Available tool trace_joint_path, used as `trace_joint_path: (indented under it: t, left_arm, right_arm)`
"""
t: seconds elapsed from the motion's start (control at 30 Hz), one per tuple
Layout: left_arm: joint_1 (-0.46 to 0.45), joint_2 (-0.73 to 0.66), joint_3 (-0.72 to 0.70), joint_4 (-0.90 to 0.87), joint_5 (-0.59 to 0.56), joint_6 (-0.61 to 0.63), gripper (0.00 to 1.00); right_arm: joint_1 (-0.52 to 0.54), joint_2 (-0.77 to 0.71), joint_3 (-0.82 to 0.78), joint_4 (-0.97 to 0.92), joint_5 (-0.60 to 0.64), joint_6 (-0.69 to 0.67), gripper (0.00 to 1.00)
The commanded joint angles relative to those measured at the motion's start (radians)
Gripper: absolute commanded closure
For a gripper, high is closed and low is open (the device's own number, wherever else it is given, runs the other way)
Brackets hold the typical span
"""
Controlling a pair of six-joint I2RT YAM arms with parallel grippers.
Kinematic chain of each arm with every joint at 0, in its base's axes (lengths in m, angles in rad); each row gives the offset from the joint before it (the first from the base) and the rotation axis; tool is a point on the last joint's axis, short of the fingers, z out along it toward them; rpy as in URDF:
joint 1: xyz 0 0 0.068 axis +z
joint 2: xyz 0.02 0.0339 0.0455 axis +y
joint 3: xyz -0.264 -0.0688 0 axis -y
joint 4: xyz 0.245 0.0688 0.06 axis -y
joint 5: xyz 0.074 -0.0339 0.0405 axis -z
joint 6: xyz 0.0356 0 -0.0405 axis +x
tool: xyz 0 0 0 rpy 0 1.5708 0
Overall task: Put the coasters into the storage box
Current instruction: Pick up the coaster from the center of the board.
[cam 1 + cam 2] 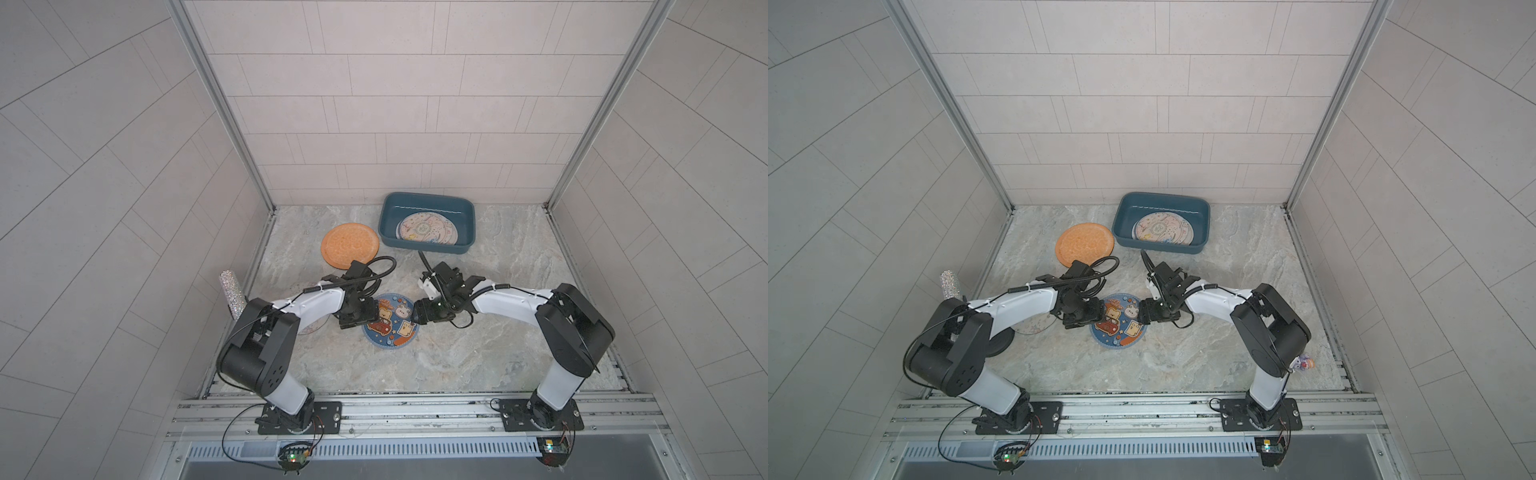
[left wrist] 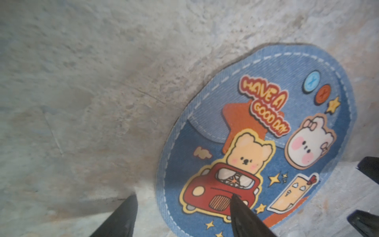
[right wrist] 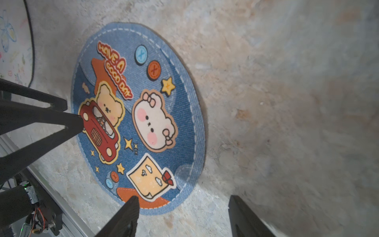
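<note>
Pick-up step in hand: both arms low over cartoon coaster (image 1: 390,320), flat on surface (image 1: 478,353), mid-workspace. Left pincer (image 2: 183,196) jaws apart, one over car print, other on bare stone; right pincer (image 3: 183,196) likewise parted, straddling opposite rim. Nothing held. Storage box (image 1: 428,247) well apart toward back wall, pale coasters (image 1: 428,228) already inside; orange coaster (image 1: 349,245) near it. Next move likely calls for pinching rim of thin disc — hard to get under — then carry to box.
</note>
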Motion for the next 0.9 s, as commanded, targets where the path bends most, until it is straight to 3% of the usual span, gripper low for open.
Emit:
trace_joint_path:
  t: [0.0,0.87]
  left_arm:
    - [0.002,0.017,-0.025,0.052,0.008,-0.018,0.28]
    - [-0.027,0.051,-0.039,0.078,0.038,-0.021,0.4]
  right_arm:
    - [0.01,0.022,0.023,-0.026,0.035,0.003,0.32]
    - [0.046,0.134,0.075,-0.043,0.038,0.026,0.51]
